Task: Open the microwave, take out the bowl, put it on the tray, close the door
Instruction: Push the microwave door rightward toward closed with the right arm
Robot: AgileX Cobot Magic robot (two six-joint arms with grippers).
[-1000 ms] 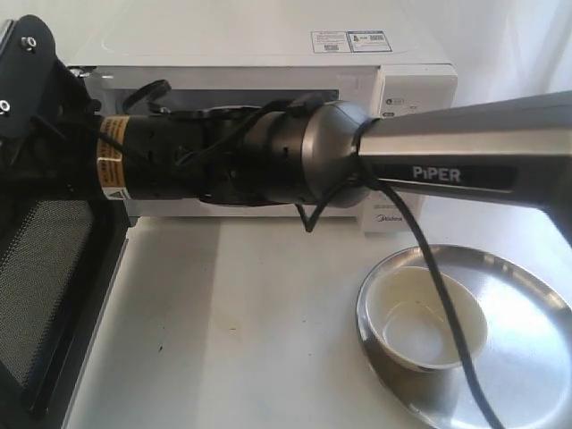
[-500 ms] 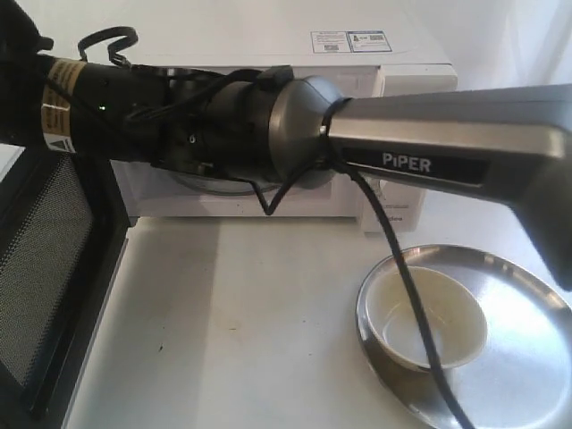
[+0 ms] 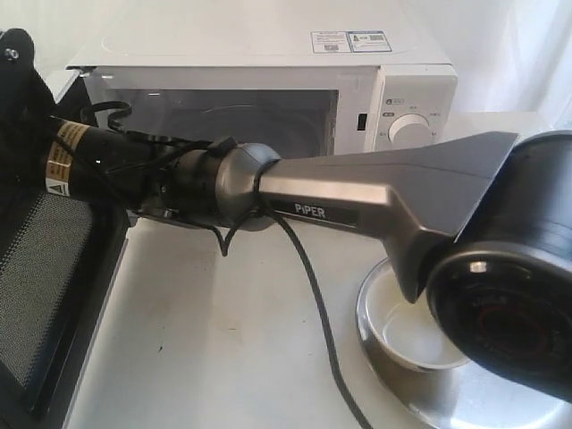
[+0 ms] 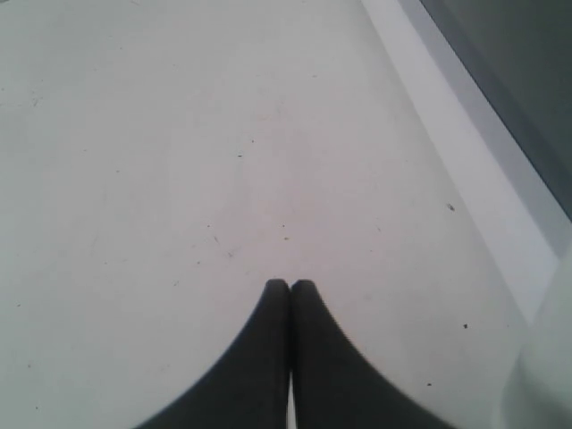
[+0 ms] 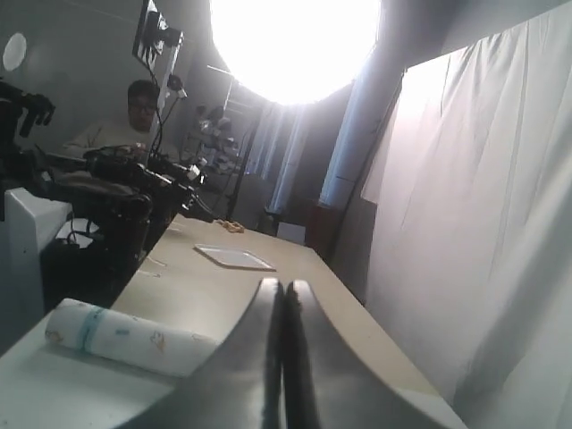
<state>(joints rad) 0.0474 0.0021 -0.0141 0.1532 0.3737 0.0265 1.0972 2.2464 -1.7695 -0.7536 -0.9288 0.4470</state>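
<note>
white curtain (image 5: 483, 223), bright light (image 5: 295, 45), beige table (image 5: 214, 295)

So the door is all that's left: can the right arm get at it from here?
Probably yes: the right arm stretches across to the open door, its wrist beside the mesh, nothing visible between.

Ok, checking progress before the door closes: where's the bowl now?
In the exterior view the bowl sits on the tray at lower right, partly hidden by the right arm.

showing plain white on the microwave (image 3: 268, 63) and the table (image 3: 223, 340). wearing black mesh on the door (image 3: 40, 277). gleaming silver across the tray (image 3: 429, 407), glowing cream-white in the bowl (image 3: 402, 332). carrying grey and black along the arm (image 3: 375, 188), with a yellow label (image 3: 61, 163).
</note>
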